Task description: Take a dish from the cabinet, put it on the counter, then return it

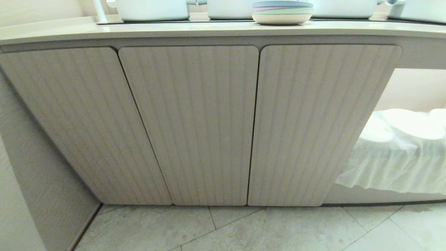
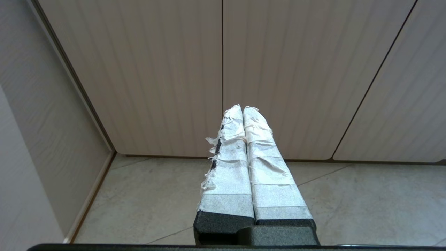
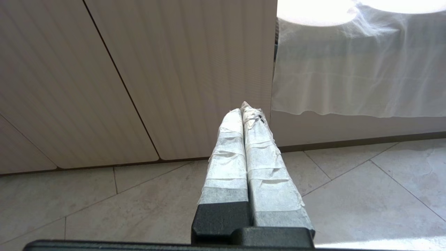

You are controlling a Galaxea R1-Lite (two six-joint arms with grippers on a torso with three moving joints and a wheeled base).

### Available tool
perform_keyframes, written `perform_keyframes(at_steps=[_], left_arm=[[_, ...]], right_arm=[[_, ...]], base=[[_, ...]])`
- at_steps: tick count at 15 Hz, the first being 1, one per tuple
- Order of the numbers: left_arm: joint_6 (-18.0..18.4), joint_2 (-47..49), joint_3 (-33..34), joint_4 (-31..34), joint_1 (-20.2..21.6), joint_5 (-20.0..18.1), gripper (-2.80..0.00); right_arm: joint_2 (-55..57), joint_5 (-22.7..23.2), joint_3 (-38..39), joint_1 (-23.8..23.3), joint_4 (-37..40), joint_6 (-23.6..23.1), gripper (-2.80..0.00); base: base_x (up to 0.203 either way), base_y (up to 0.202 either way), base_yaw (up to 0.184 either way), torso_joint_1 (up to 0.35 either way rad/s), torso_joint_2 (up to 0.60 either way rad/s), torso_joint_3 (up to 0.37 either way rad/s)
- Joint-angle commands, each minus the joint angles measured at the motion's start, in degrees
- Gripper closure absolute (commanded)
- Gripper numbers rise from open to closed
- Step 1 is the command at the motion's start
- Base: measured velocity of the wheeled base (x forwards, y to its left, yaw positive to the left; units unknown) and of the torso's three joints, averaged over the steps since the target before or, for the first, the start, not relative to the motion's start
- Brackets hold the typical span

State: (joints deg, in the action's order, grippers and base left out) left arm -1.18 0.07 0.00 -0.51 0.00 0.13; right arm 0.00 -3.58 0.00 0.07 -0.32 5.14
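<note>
Cream counter [image 1: 209,33] spans upper scene; pale tiled floor [image 1: 278,230] below. Cabinet [image 1: 195,125] beneath counter – three fluted doors, all closed. Open recess at right holds white-draped plates [image 1: 404,146]. Stack of pastel plates [image 1: 282,12] at counter's front edge, white pots [image 1: 153,8] behind it. Pink dish not visible, whereabouts cannot be told. Left gripper [image 2: 243,108] low over floor, pointing at cabinet doors, taped fingers clenched, empty. Right gripper [image 3: 243,109] likewise – aimed at rightmost door's edge beside recess, clenched, empty.
</note>
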Motion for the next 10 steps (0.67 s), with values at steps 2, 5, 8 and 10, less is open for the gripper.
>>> perform_keyframes(at_steps=[2, 5, 8, 10], left_arm=[[0.0, 0.0, 0.0, 0.0, 0.0, 0.0, 0.00], [0.0, 0.0, 0.0, 0.0, 0.0, 0.0, 0.00], [0.0, 0.0, 0.0, 0.0, 0.0, 0.0, 0.00], [0.0, 0.0, 0.0, 0.0, 0.0, 0.0, 0.00]], right_arm=[[0.0, 0.0, 0.0, 0.0, 0.0, 0.0, 0.00], [0.0, 0.0, 0.0, 0.0, 0.0, 0.0, 0.00], [0.0, 0.0, 0.0, 0.0, 0.0, 0.0, 0.00], [0.0, 0.0, 0.0, 0.0, 0.0, 0.0, 0.00]], base=[[0.000, 0.000, 0.000, 0.000, 0.00, 0.000], [0.000, 0.000, 0.000, 0.000, 0.00, 0.000], [0.000, 0.000, 0.000, 0.000, 0.00, 0.000], [0.000, 0.000, 0.000, 0.000, 0.00, 0.000]])
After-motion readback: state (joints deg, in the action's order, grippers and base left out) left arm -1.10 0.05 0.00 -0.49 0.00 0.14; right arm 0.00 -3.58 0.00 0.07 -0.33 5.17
